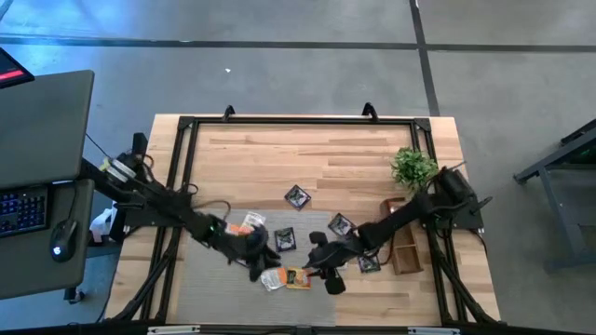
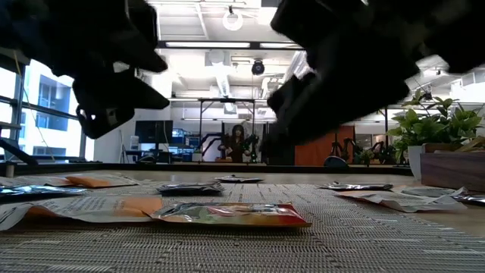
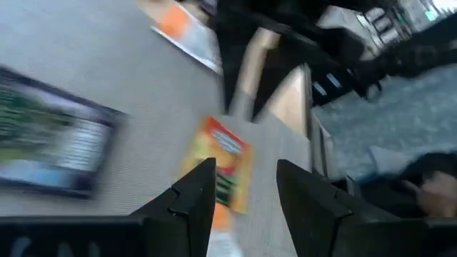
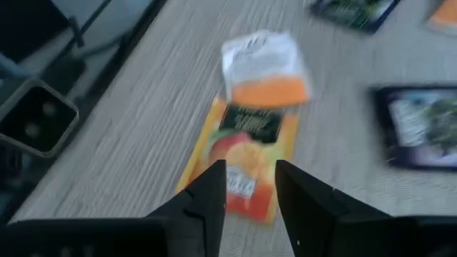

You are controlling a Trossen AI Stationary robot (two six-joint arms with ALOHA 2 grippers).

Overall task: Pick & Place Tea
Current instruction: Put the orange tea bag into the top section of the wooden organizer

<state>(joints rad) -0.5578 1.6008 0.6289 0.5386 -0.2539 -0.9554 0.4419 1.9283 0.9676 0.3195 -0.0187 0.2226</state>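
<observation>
Both grippers hover jaws apart over the grey mat (image 1: 200, 279): right gripper (image 4: 250, 187) above an orange-yellow sachet (image 4: 245, 158), left gripper (image 3: 245, 187) beside.

Black sachet (image 4: 421, 132) blurred, cut off at edge

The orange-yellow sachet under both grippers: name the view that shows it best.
Right wrist view: the orange-yellow sachet lies whole, face up. Left wrist view shows it partly behind a finger, low view edge-on, high view tiny.
</observation>
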